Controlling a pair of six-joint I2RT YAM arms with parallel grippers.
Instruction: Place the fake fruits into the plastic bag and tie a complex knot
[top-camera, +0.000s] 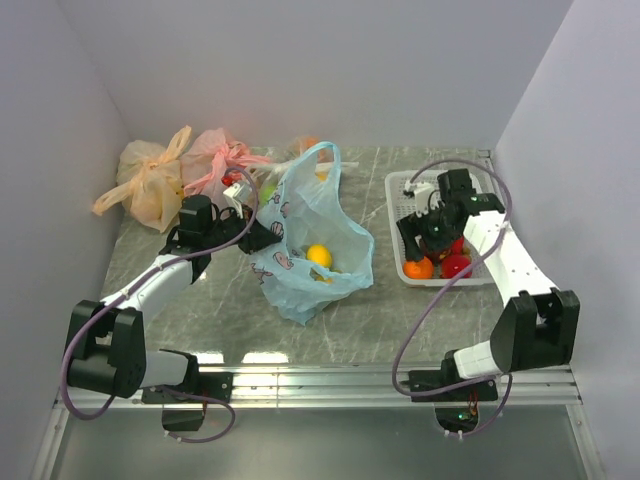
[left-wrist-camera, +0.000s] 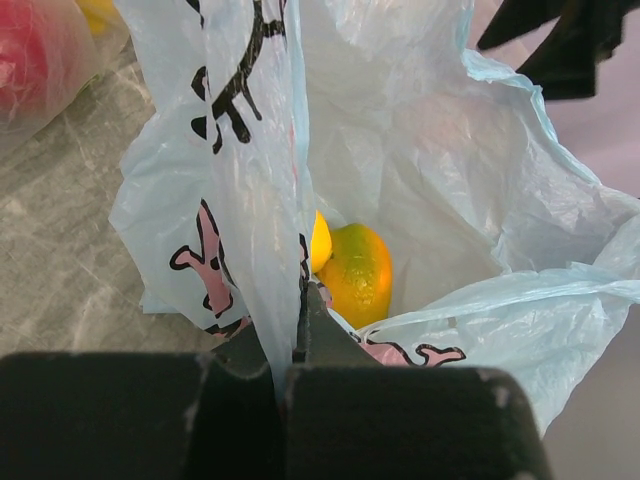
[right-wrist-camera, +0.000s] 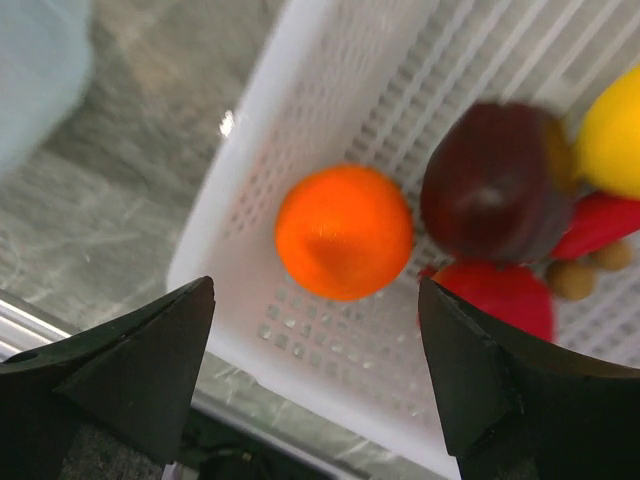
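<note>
Left fingers clamped on plastic bag rim, holding its mouth open; yellow fruit inside. Right fingers wide apart, poised over the orange ball in the white basket on the desk; filling step in hand, knot not begun. Next, likely: descend straddling the ball, close, carry to bag mouth; dark fruit sits close, centre carefully.

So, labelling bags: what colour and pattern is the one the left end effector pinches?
Light blue bag with pinkish, black-outlined cartoon prints; clearest in left wrist view.
</note>
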